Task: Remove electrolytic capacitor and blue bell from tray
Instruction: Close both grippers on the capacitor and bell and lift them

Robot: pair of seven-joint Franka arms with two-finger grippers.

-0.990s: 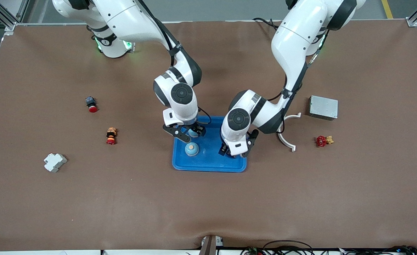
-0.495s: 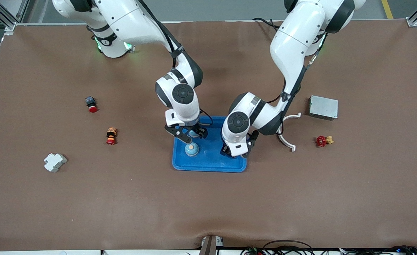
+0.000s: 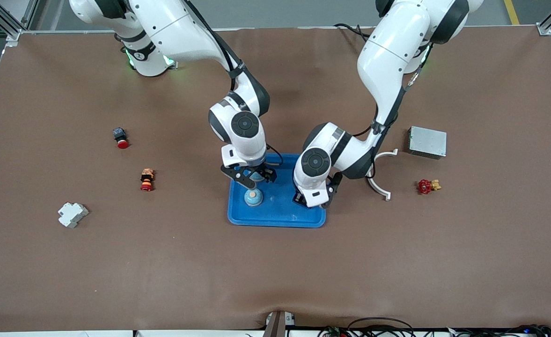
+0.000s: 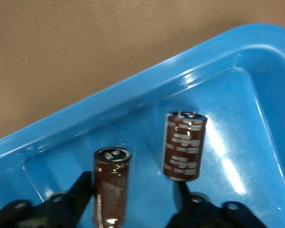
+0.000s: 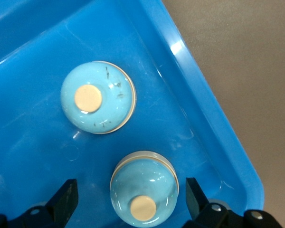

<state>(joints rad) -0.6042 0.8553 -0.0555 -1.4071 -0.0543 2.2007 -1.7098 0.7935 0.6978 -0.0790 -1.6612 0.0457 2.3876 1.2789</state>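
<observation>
A blue tray (image 3: 275, 217) lies mid-table. Over its part toward the right arm's end, my right gripper (image 3: 252, 178) is open around a light-blue bell (image 5: 143, 192) with a tan button, with a gap at each finger. A second bell (image 5: 98, 97) (image 3: 253, 197) stands in the tray beside it. My left gripper (image 3: 311, 200) is low over the tray's corner toward the left arm's end. A brown capacitor (image 4: 111, 183) lies on its side between the left gripper's (image 4: 133, 184) fingers, against one finger and apart from the other. Another capacitor (image 4: 184, 145) lies just past it.
Toward the right arm's end lie a red button (image 3: 121, 138), an orange-red part (image 3: 147, 179) and a white block (image 3: 72, 214). Toward the left arm's end are a grey metal box (image 3: 427, 142), a white curved bracket (image 3: 379, 185) and a red valve (image 3: 426, 186).
The right gripper has shifted a little toward the left arm's end, over the tray. The left gripper has edged slightly farther from the front camera, still low over the tray's corner.
</observation>
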